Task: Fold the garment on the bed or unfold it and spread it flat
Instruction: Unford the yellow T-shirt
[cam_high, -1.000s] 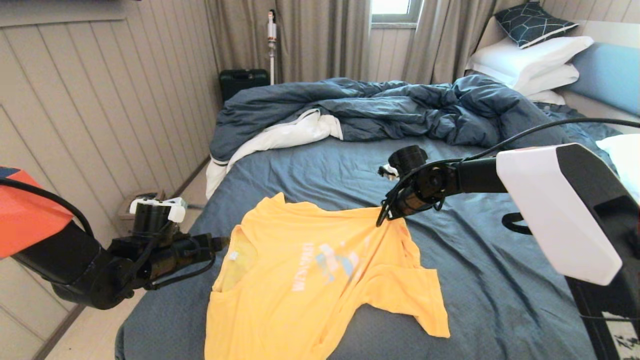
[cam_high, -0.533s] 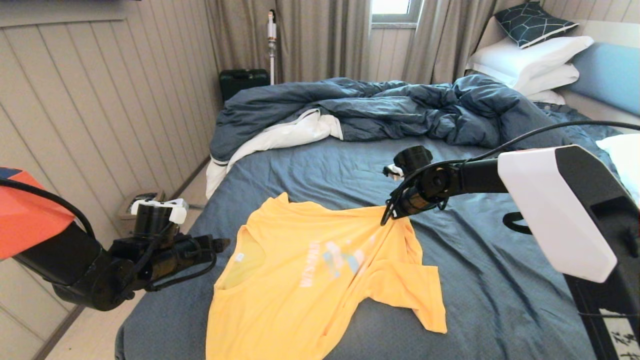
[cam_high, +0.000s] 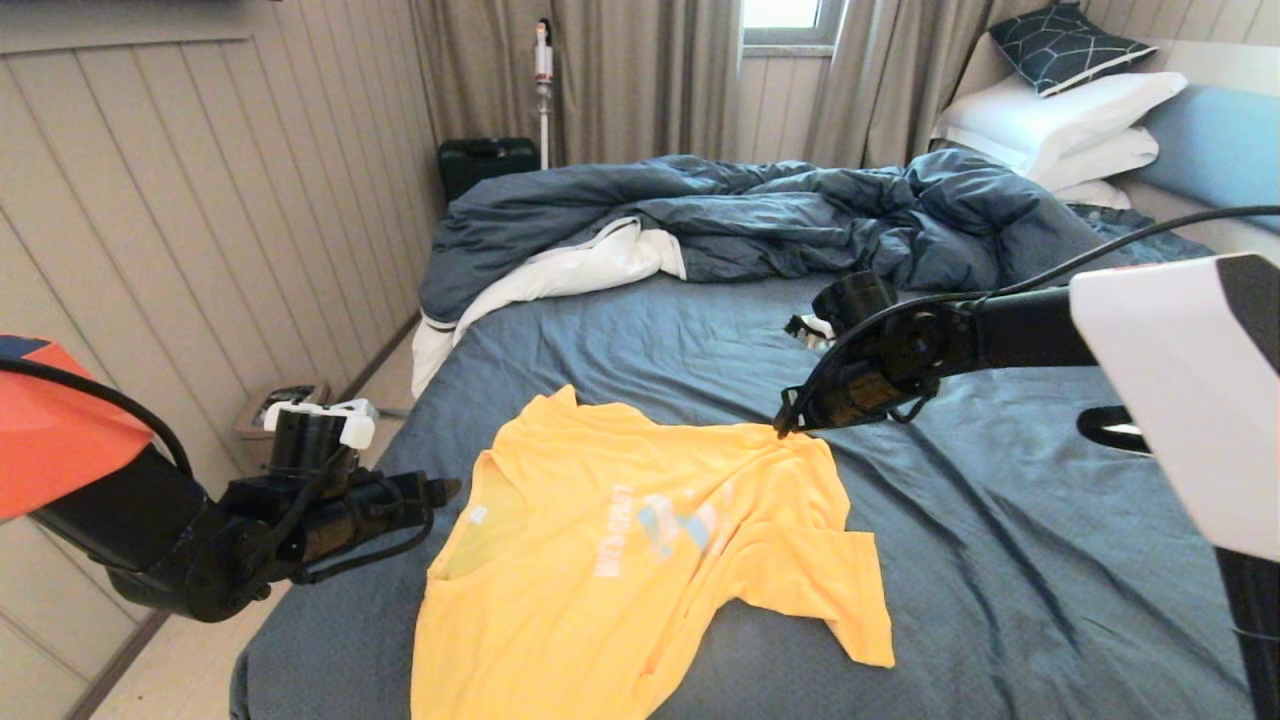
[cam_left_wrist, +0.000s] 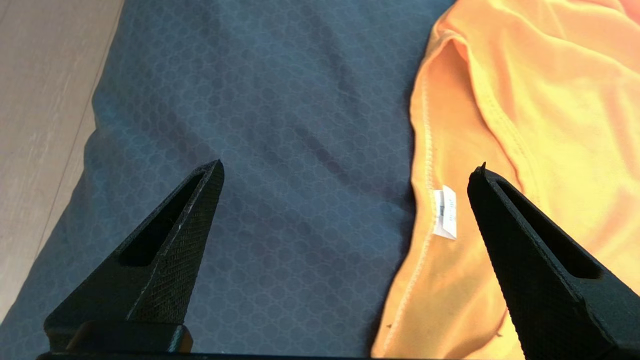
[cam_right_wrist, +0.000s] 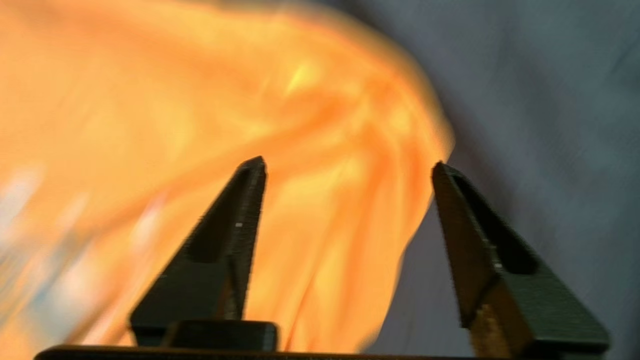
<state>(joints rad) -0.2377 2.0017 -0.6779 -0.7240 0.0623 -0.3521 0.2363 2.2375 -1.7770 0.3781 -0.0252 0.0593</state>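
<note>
The left gripper (cam_high: 445, 490) hovered with jaws spread wide above the bed (cam_high: 1000, 560), the neckline of the garment (cam_high: 640, 560) just beside its far fingertip (cam_left_wrist: 482, 175). Rightward, the yellow garment lay rumpled on the sheet. The right gripper (cam_high: 785, 425) stood over its far edge, jaws parted and empty, cloth just below the tips.

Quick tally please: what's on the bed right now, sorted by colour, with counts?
Yellow: 1, the T-shirt, lying on the sheet.
Dark blue: 2, the rumpled duvet and the patterned cushion.
White: 2 stacked pillows clearly seen; a third may lie beneath.
Total: 5
</note>
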